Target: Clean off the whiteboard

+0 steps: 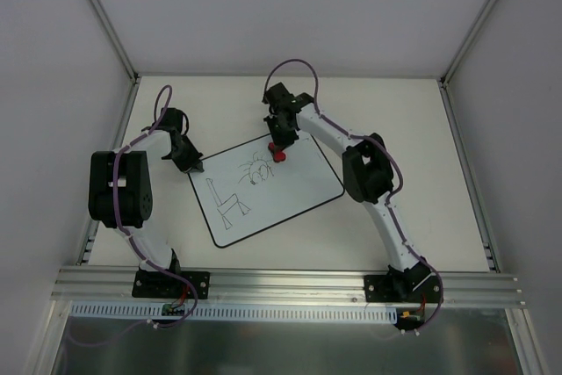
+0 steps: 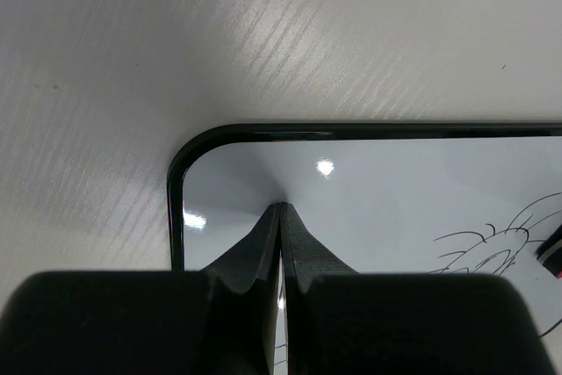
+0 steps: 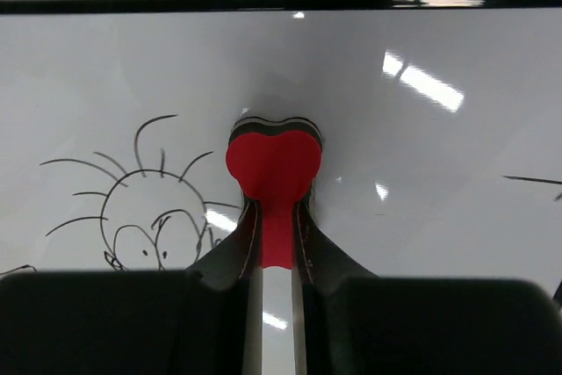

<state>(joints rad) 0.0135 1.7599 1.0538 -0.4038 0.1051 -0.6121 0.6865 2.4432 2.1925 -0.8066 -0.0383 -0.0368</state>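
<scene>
My right hand (image 3: 277, 210) is clamped on the red eraser (image 3: 274, 160), set on the whiteboard (image 1: 294, 195) near its upper edge, at the centre of the overhead frame. The sketches (image 1: 246, 186) lie just lower left of it, along the board's long axis. My left hand (image 2: 281, 217), fingers together, rests on the board's left corner over the worktop (image 1: 395, 129).
</scene>
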